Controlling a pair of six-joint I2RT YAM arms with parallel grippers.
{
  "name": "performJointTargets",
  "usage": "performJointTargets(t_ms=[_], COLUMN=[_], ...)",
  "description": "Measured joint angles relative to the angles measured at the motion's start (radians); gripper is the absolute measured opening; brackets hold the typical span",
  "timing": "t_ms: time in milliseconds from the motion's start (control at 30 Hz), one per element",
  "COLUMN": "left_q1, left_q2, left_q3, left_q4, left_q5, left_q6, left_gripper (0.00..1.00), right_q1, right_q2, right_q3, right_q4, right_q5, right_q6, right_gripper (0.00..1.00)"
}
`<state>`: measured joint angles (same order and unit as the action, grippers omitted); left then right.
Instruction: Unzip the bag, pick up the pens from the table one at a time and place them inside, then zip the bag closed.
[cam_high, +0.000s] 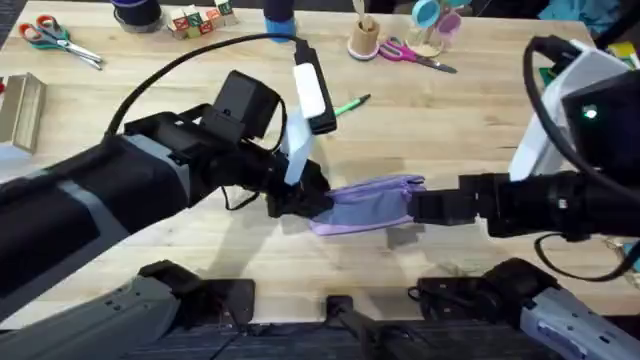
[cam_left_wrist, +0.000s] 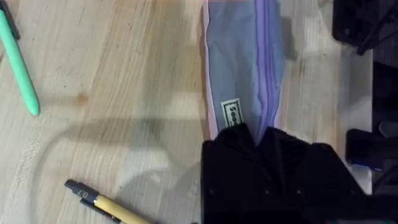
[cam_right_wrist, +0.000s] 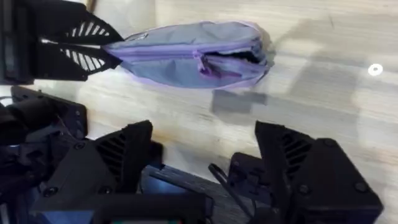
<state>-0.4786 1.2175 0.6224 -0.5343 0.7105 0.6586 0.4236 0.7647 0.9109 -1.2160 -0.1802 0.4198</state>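
Overhead, the bag (cam_high: 372, 203) is seen lying on the bench (cam_high: 150, 100), pinched at one end by the left hand (cam_high: 305, 200). The right hand (cam_right_wrist: 205, 162) is held open beside the partly unzipped end. Unzipping seems underway; the slider must be grasped next.

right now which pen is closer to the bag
The yellow pen, seen in the left wrist view. It lies nearer the bag and the left pincer holding its end; the green pen lies farther out.
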Motion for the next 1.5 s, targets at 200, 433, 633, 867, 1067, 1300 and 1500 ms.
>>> performJointTargets(t_ms=[200, 433, 633, 867, 1067, 1300, 1500], left_q1=[0.0, 0.0, 0.0, 0.0, 0.0, 0.0, 0.0], left_q2=[0.0, 0.0, 0.0, 0.0, 0.0, 0.0, 0.0], left_q3=[0.0, 0.0, 0.0, 0.0, 0.0, 0.0, 0.0], left_q4=[0.0, 0.0, 0.0, 0.0, 0.0, 0.0, 0.0], left_q5=[0.0, 0.0, 0.0, 0.0, 0.0, 0.0, -0.001], left_q6=[0.0, 0.0, 0.0, 0.0, 0.0, 0.0, 0.0], left_gripper=[0.042, 0.041, 0.041, 0.041, 0.041, 0.041, 0.041], right_q1=[0.0, 0.0, 0.0, 0.0, 0.0, 0.0, 0.0], right_q2=[0.0, 0.0, 0.0, 0.0, 0.001, 0.059, 0.141], right_q3=[-0.048, -0.117, -0.171, -0.217, -0.219, -0.219, -0.219], right_q4=[0.053, 0.146, 0.243, 0.279, 0.323, 0.35, 0.401], right_q5=[0.0, 0.0, 0.0, 0.0, 0.0, 0.001, 0.004], right_q6=[0.003, 0.008, 0.011, 0.016, 0.019, 0.02, 0.021], right_gripper=[0.996, 0.996, 0.996, 0.996, 0.996, 0.948, 0.864])
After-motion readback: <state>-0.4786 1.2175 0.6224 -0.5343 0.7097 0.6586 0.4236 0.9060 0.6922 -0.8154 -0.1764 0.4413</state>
